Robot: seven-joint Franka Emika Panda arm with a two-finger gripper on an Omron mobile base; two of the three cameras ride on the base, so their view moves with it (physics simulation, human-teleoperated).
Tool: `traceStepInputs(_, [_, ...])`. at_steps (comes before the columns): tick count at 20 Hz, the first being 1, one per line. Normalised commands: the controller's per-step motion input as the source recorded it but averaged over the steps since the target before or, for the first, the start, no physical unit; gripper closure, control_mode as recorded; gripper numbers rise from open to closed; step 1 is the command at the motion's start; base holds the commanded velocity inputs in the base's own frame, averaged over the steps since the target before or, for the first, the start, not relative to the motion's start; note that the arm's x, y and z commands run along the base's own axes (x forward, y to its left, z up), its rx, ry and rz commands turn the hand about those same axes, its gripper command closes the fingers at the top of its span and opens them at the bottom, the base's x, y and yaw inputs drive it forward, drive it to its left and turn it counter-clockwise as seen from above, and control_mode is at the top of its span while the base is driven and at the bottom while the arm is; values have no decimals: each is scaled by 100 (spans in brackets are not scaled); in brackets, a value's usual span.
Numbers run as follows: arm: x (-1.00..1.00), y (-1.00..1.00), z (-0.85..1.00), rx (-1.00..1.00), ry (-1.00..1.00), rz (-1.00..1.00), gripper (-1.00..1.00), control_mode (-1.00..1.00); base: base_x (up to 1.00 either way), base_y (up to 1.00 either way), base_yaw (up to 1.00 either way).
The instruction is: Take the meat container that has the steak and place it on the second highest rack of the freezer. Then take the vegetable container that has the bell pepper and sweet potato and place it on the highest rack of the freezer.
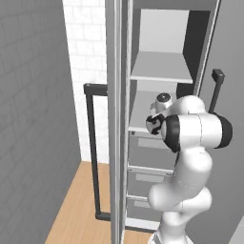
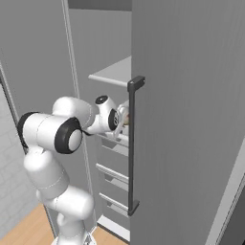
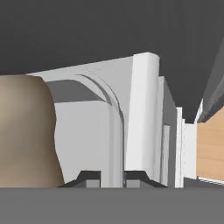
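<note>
Two fingertips [image 3: 89, 178] nearly together, pinching rim wall of meat container [image 3: 114, 127]; steak inside, beside fingers. Gripper [image 2: 119, 119] at front edge of lower freezer [image 1: 157, 66] shelf; highest rack directly above, but container goes in on this second highest rack.

Our arm [image 1: 190, 157] rises from the lower right of the left base view, elbow bent, wrist reaching toward mid-frame. Our claw [image 3: 112, 178] pinches nearly closed.

A rendered kitchen: tall steel freezer [image 1: 157, 71], white tiled wall [image 1: 86, 43], wooden floor [image 1: 76, 209].
</note>
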Motion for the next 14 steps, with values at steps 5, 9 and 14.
traceStepInputs(5, [68, -9, -17, 0, 0, -2, 100, -100, 0, 0, 0])
traceStepInputs(9, [64, -11, -13, 0, 0, -3, 100, -100, 0, 0, 0])
traceStepInputs(14, [30, -3, -7, 0, 0, -2, 100, -100, 0, 0, 0])
